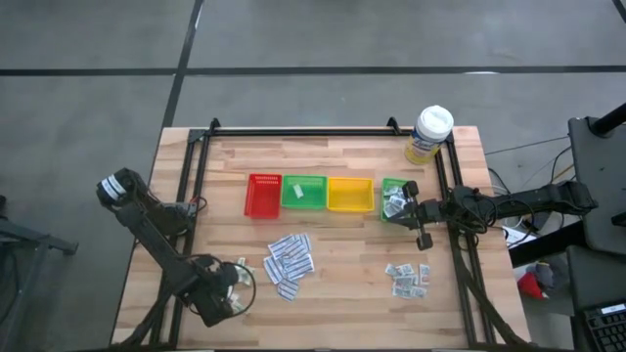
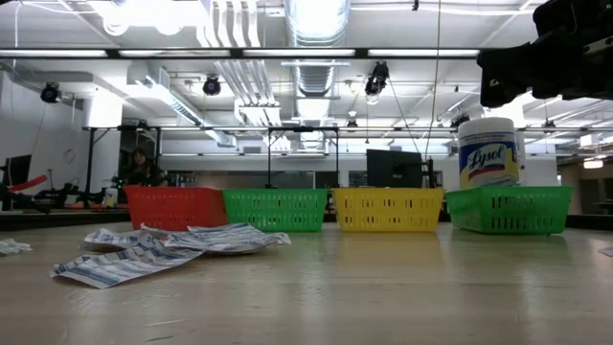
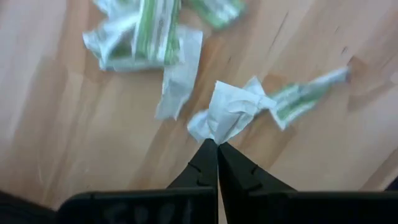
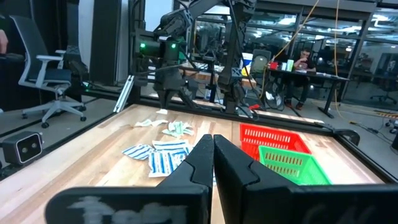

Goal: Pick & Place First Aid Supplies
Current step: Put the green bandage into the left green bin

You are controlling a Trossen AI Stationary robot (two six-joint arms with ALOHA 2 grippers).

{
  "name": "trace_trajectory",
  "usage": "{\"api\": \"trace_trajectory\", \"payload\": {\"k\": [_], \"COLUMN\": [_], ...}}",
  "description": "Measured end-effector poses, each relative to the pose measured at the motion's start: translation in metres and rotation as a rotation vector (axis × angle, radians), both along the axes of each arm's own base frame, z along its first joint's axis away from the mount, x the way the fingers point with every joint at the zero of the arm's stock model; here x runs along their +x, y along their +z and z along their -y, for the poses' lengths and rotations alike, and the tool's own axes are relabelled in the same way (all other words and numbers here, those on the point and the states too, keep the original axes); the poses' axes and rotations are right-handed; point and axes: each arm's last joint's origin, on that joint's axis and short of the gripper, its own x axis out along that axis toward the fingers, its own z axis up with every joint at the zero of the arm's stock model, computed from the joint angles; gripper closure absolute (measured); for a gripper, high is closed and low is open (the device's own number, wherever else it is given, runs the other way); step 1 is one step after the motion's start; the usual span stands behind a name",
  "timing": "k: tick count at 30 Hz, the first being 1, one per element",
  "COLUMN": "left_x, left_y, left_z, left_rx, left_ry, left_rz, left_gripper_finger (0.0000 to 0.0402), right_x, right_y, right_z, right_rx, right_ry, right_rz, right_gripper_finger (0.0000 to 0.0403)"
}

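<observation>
I see the wooden counter (image 1: 342,284) carrying a row of four trays, red (image 1: 262,196), green (image 1: 304,192), yellow (image 1: 349,194) and a second green tray (image 1: 394,198), with the white-lidded tub (image 1: 428,134) at the far right corner. The long white printed strips (image 1: 290,260) lie in a loose pile at the counter's middle, the small grey-white squares (image 1: 409,278) sit toward the near right, and the pale green-white sachets (image 3: 152,37) are scattered at the near left. My left claw (image 3: 217,144) is down over those sachets with its fingers pressed together, the tips pinching the edge of one white sachet (image 3: 230,112), while my right claw (image 4: 213,140) hangs over the right-hand green tray, fingers closed on nothing.
</observation>
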Motion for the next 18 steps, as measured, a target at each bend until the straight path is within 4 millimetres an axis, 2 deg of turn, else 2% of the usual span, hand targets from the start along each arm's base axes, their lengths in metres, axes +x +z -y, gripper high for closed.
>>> {"api": "trace_trajectory", "payload": {"k": [5, 12, 18], "left_x": [0.006, 0.021, 0.027], "left_y": [0.010, 0.048, 0.071], "left_z": [-0.001, -0.001, -0.006], "left_rx": [0.106, 0.417, 0.657], "left_ry": [-0.057, -0.165, -0.123], "left_rz": [0.159, 0.527, 0.772], "left_gripper_finger": [0.0401, 0.0401, 0.0401], "right_x": [0.000, 0.000, 0.000], "right_y": [0.000, 0.000, 0.000], "right_z": [0.000, 0.000, 0.000], "right_rx": [0.000, 0.000, 0.000], "right_ry": [0.000, 0.000, 0.000], "right_rz": [0.000, 0.000, 0.000], "right_gripper_finger": [0.0394, 0.0394, 0.0394]}}
